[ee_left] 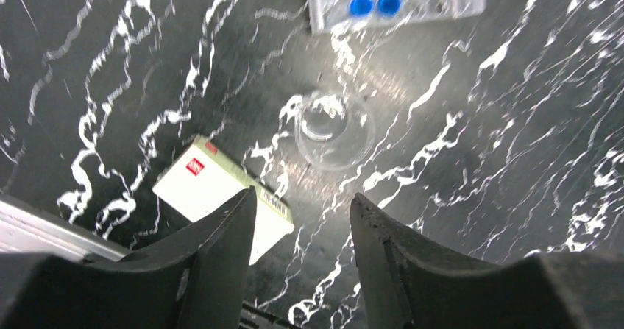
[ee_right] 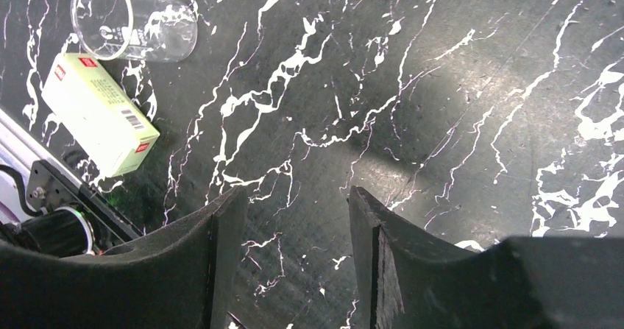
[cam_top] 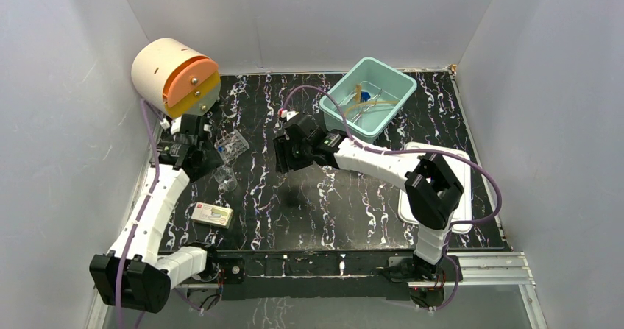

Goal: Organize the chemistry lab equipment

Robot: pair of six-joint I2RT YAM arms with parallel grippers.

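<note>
Our left fingers (ee_left: 221, 255) hang spread and empty above the small beaker (ee_left: 335, 132), on the counter (ee_left: 515, 167) near the white packet (ee_left: 210, 188). We should straddle its rim before closing. Right fingers (ee_right: 221, 259) are spread too, empty.

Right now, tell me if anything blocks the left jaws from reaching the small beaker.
Nothing visible does. The small beaker sits on bare tabletop ahead of the open left jaws; the white packet lies off to the side, the clear rack beyond it.
</note>
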